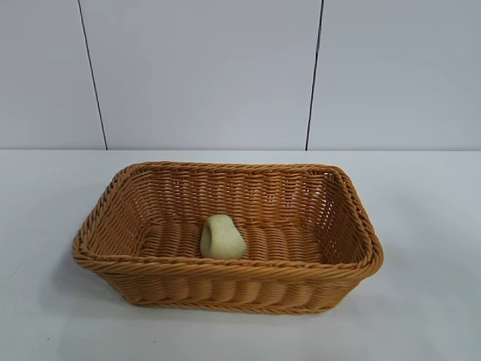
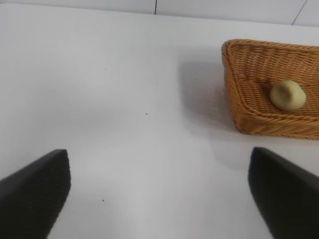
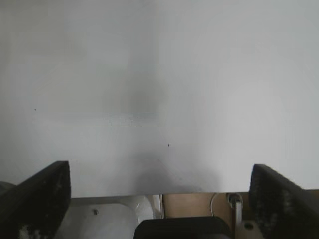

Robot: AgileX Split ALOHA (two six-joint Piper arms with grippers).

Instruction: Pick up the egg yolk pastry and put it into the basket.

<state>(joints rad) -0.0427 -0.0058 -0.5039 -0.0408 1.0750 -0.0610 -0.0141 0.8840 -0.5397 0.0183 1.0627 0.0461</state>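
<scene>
One basket (image 1: 225,289), one egg yolk pastry (image 1: 222,238) inside, w/ nothing else.

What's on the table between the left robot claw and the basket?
Nothing but bare white table. The left wrist view shows the open left gripper apart from the basket, which holds the egg yolk pastry.

From my remote station: a white table (image 1: 436,248) fills the scene, running back to a pale panelled wall (image 1: 203,68). One item rests directly on it, a wicker basket (image 1: 150,278), sitting near the middle. A few tiny dark specks mark the tabletop beside it.
</scene>
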